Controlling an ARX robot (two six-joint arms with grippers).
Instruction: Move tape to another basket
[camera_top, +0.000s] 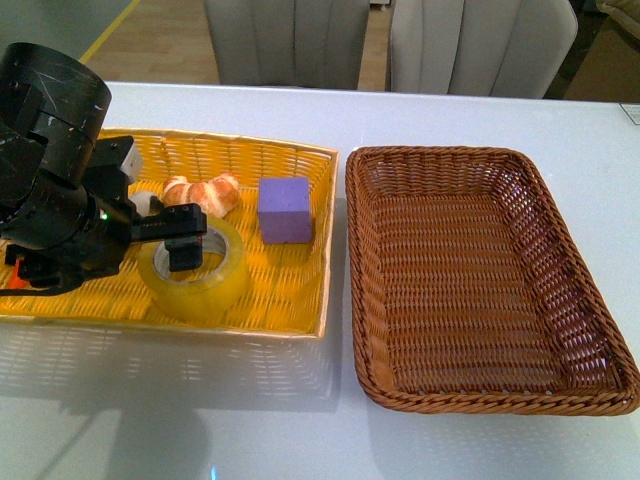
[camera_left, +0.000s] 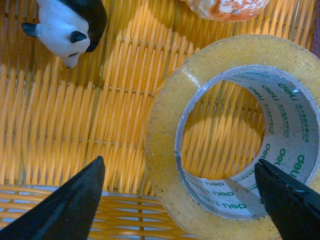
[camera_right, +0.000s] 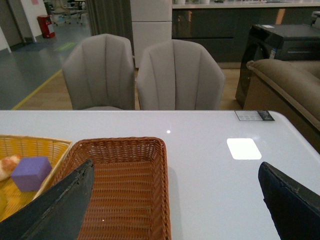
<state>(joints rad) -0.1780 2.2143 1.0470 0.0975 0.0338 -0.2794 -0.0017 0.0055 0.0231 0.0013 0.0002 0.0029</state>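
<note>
The tape (camera_top: 200, 272), a yellowish roll with a white core, lies flat in the yellow basket (camera_top: 290, 300). My left gripper (camera_top: 186, 240) hovers over it, open. In the left wrist view the gripper (camera_left: 178, 162) straddles the near wall of the tape (camera_left: 165, 130): one finger is outside the roll and the other is over the core. The dark brown wicker basket (camera_top: 480, 152) stands to the right, with nothing in it. My right gripper (camera_right: 175, 163) is open above the table beside the brown basket (camera_right: 125, 142). It does not show in the front view.
A purple cube (camera_top: 285, 208), a croissant (camera_top: 203, 192) and a panda toy (camera_left: 67, 27) share the yellow basket with the tape. The two baskets stand side by side, almost touching. Two grey chairs (camera_right: 142, 75) stand behind the white table.
</note>
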